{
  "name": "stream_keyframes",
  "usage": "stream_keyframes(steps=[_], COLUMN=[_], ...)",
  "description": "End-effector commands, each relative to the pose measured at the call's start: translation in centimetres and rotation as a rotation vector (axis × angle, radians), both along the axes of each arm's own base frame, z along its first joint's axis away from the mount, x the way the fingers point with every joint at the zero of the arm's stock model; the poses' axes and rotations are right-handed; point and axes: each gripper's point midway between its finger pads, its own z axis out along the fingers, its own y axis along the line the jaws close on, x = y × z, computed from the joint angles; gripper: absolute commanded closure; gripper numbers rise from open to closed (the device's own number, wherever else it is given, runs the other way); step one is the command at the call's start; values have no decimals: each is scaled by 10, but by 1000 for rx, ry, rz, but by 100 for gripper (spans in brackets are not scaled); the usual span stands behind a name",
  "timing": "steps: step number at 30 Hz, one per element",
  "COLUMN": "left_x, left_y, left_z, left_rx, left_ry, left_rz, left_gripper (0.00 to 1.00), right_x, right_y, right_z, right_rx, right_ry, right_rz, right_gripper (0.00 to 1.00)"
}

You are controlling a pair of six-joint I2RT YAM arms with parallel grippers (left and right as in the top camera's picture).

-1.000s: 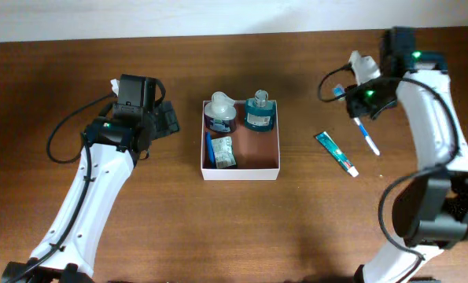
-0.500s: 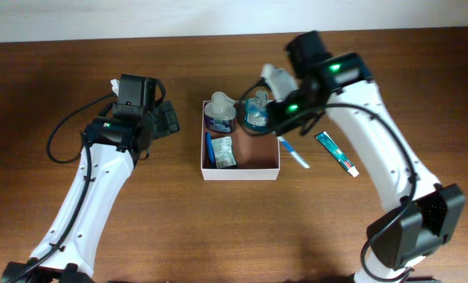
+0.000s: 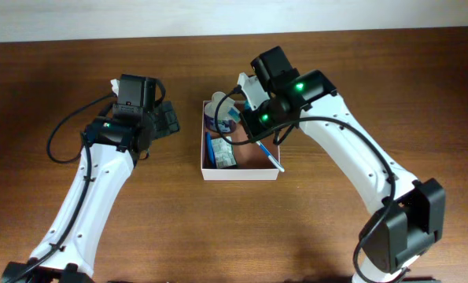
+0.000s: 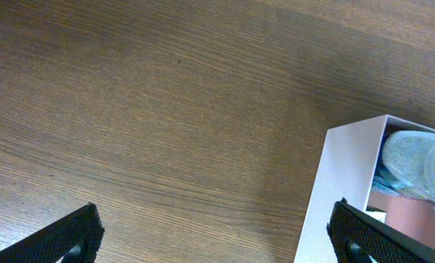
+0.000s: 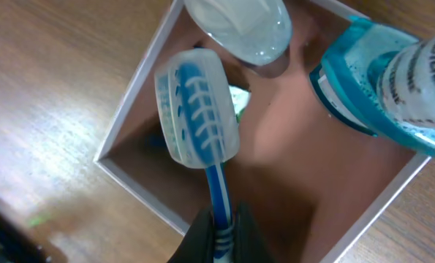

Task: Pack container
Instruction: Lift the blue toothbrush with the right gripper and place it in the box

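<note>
With the right gripper clamped on the toothbrush above the container, mid-table toward the far edge, better lay it flat beside the teal bottle before releasing; the left gripper stands wide open.

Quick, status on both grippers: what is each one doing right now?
Left gripper: open, holding nothing.
Right gripper: closed on the toothbrush handle, above the container.
</note>
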Motion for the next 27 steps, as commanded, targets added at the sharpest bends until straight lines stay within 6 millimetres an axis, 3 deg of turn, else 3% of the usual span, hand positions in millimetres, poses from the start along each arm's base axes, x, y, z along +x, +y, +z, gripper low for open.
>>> stream_keyframes(steps=[1, 13, 27], left_x=[1, 1, 1], left_y=[4, 4, 4], left_z=[-1, -1, -1], left_rx=[10, 10, 10], left_ry=[3, 3, 3], left_rz=[13, 13, 13], left_gripper=[1, 1, 1], right_x=[0, 12, 28], right_y=[0, 6, 11], right_z=[-22, -58, -64], right_rx=[-20, 18, 31], right_ry=[21, -35, -95], right_rz=[-14, -37, -36], right_gripper=[96, 96, 96])
